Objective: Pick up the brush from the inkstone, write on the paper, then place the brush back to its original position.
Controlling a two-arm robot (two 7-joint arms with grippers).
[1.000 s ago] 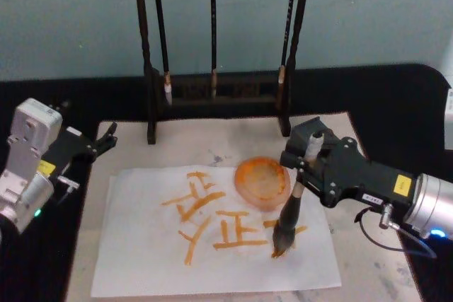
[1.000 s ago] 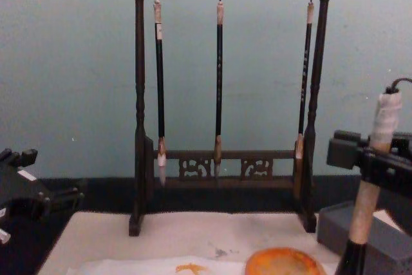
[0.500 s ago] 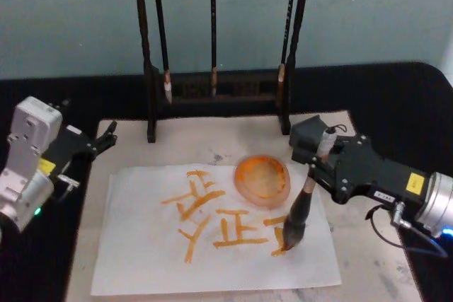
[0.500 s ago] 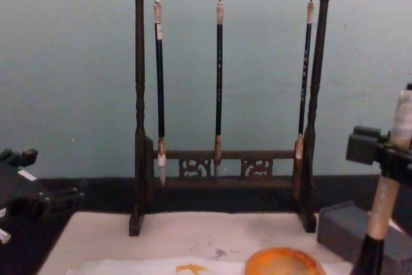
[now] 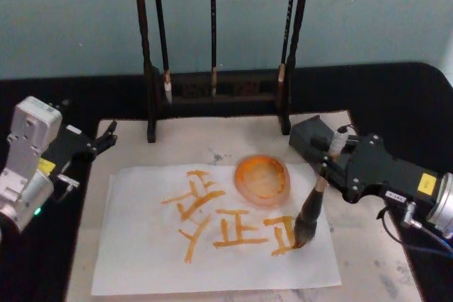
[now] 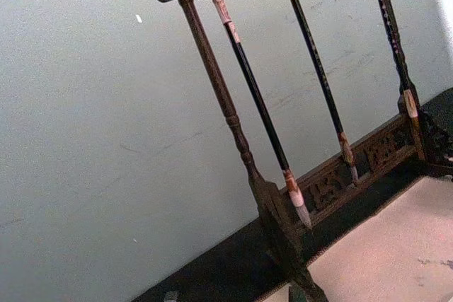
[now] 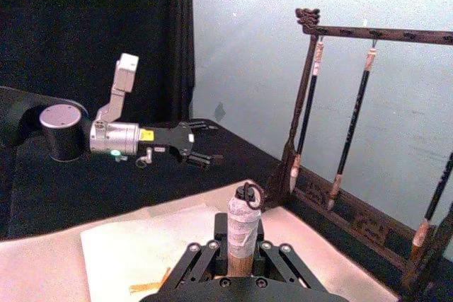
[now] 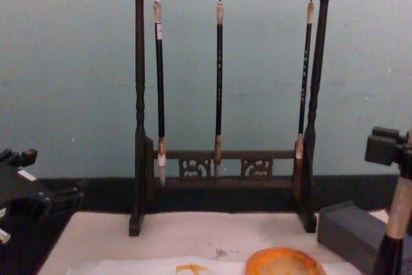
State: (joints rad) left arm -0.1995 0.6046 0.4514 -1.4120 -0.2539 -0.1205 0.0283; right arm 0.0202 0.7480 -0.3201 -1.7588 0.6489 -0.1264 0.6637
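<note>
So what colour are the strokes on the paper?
Orange; the strokes show best in head view.

The paper lies on the mat, with the round dish on its far right part and the brush tip-down just right of the dish in the right gripper, the rack standing at the mat's far edge and the left gripper at its far left corner.

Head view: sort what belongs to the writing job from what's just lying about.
In the job: brush, held by the right gripper, tip on the paper; inkstone.
Lying about: rack with three thin brushes; felt mat; grey block; left gripper, parked at the left.
</note>
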